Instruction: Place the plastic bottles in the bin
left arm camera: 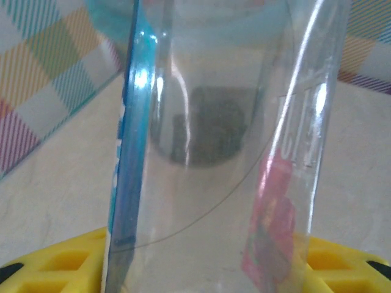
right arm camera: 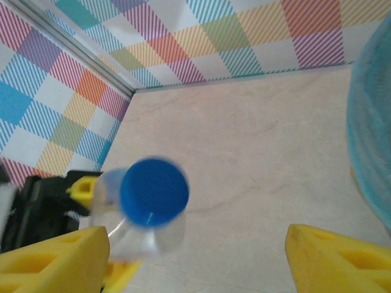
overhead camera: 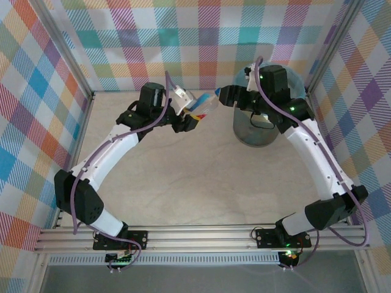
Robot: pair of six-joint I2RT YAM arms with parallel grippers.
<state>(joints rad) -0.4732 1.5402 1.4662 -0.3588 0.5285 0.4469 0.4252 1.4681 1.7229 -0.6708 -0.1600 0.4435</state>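
**Clerk:** One plastic bottle [overhead camera: 200,105] to enter: clear body, blue cap [right arm camera: 153,192], blue and pink label. Location?

**Checker:** Rear of the table [overhead camera: 183,177], about midway across, and by the look of it lifted off the surface. It is held in the left gripper [overhead camera: 190,117], whose yellow fingers [left arm camera: 55,265] are closed on the body, one on each side.

**Clerk:** Long axis?

**Checker:** Roughly level, running left to right. The cap end points straight at the right gripper [right arm camera: 195,262].

**Clerk:** Right gripper, condition?

**Checker:** Jaws spread wide, nothing in them. The cap sits just ahead of them. In the wrist view it lies off centre, nearer the finger on the left side of that view.

**Clerk:** Bin?

**Checker:** Bin [overhead camera: 253,134] at right rear, blue bag over the rim. It stands just beside and below the right gripper, and apart from the left one. The right arm is clearly the nearer to it.

**Clerk:** Remarks?

**Checker:** This looks like a handover between the arms. The right jaws probably need to centre on the cap end along the bottle's axis before closing. An off-centre bite on a smooth round body could slip.
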